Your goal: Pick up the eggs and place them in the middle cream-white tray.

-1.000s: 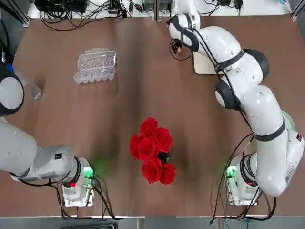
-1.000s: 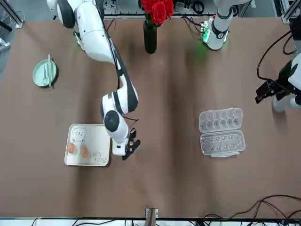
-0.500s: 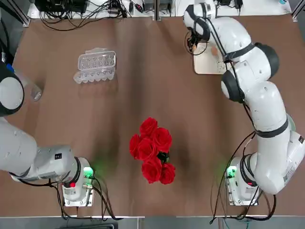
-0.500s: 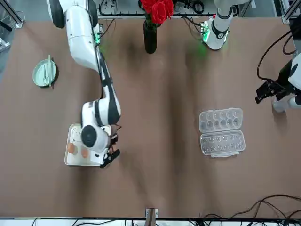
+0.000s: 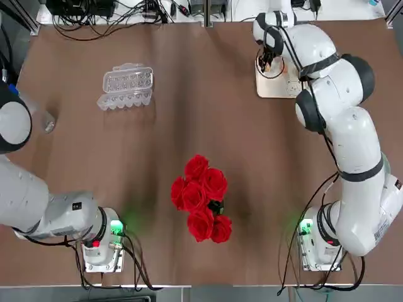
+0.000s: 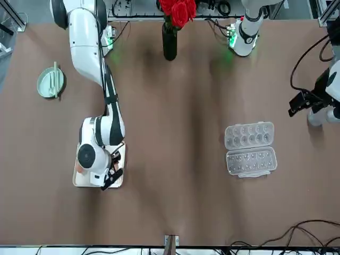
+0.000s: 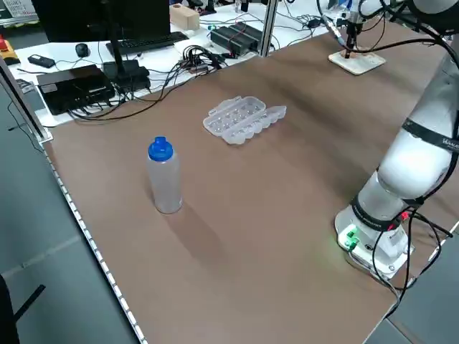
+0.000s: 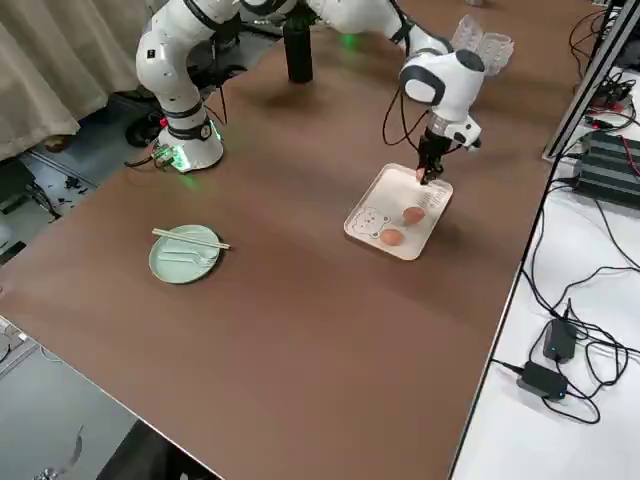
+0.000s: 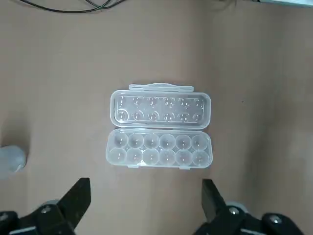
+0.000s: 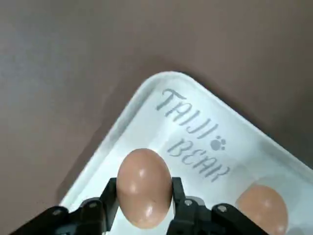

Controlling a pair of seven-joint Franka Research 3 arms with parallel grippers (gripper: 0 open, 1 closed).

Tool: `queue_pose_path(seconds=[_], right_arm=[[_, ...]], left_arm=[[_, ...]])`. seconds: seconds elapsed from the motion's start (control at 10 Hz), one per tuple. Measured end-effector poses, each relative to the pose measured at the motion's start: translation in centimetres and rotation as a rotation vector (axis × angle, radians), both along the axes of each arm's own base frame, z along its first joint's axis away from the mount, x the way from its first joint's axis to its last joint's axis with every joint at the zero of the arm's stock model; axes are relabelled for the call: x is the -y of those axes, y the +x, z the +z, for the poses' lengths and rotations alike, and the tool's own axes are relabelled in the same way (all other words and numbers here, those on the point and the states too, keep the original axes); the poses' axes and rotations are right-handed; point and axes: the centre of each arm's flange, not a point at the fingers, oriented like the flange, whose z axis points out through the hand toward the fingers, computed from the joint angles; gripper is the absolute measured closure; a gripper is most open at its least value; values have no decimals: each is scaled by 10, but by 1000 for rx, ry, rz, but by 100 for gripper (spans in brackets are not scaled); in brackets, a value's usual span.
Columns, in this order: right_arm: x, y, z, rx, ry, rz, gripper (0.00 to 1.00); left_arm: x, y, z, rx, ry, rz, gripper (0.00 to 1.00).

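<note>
Brown desk [image 5: 189, 113]: right end effector [image 10: 143, 208] grasps an egg [image 10: 144, 186] over the cream-white tray [image 10: 195, 112], two eggs [image 8: 403, 226] at 6 o'clock; left end effector [image 9: 146, 205] released, parked.

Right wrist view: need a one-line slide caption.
Right gripper holds an egg above the cream-white tray, with another egg already lying on it.

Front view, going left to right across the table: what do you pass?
Pale green round plate → cream-white tray with the right gripper over it → vase of red roses → clear egg carton → left gripper at the right edge.
</note>
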Motion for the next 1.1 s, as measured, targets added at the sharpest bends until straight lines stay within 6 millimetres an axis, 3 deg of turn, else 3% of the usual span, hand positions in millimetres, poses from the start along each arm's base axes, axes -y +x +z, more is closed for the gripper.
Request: queue_pose_path(seconds=[0.4, 1.1], right_arm=[[17, -1, -13, 35, -9, 20, 52], [19, -1, -19, 65, -11, 20, 44]], left_arm=[[0, 0, 0, 0, 0, 0, 0], [0, 0, 0, 0, 0, 0, 0]])
